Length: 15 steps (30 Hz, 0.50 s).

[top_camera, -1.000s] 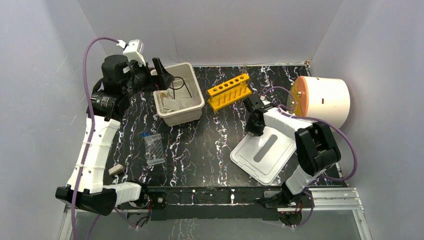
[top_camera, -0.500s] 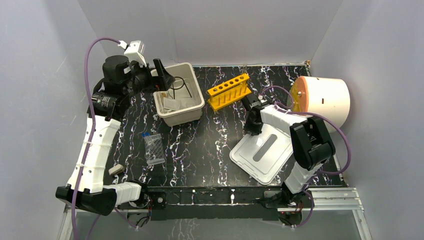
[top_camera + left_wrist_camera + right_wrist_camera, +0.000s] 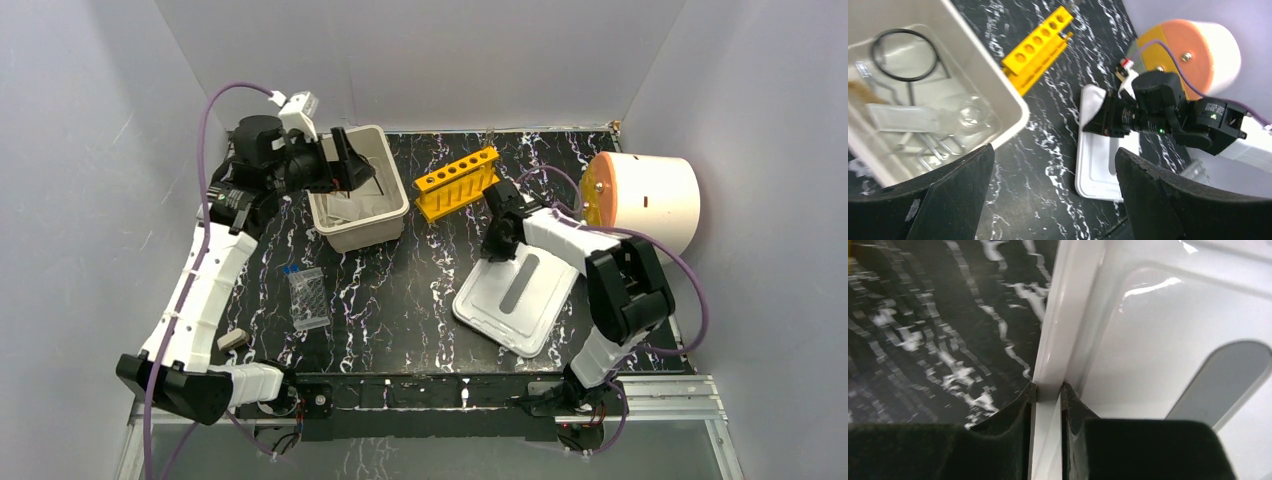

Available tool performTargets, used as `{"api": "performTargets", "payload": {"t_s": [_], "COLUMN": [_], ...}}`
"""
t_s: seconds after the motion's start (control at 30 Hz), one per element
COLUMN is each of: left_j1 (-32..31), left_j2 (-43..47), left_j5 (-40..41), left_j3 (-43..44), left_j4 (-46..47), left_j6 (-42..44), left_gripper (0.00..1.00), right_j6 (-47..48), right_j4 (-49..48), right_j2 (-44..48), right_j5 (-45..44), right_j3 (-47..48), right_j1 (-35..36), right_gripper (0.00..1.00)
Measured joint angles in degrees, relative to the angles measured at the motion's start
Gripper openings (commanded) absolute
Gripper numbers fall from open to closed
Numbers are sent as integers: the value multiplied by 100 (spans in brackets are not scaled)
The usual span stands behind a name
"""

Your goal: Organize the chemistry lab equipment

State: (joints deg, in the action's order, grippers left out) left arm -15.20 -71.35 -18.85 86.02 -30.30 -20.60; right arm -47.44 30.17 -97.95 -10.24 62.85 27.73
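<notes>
Pinching the white lid (image 3: 1148, 340) by its thin rim alone, the right gripper (image 3: 1047, 387) was clamped on one edge. Judged risk: the lid could pivot or slip free when lifted, or clip the yellow rack (image 3: 458, 182) close by. The left gripper (image 3: 1053, 150) hung with fingers spread wide over the bin (image 3: 1013, 107) that held the ring stand (image 3: 905, 47) and glass dish (image 3: 970, 112), so it would likely obstruct any attempt to fit the lid there.
</notes>
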Motion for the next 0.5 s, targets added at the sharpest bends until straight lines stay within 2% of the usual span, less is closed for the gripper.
{"api": "performTargets", "payload": {"t_s": [0.27,0.5], "left_j1": [-695,-1137], "left_j2": [-337,-654], "left_j5": [-385,-741], "left_j3": [-570,-1290], "left_j4": [490,1200], "left_j6": [-474,-1113], "left_gripper": [89,89], "right_j6": [409,470], "right_j4": [-778,-1045], "right_j2": [1353,1818], "right_j5": [348,514], "right_j3": [-20,-120], "right_j1": [4,-2], "right_gripper": [8,7]}}
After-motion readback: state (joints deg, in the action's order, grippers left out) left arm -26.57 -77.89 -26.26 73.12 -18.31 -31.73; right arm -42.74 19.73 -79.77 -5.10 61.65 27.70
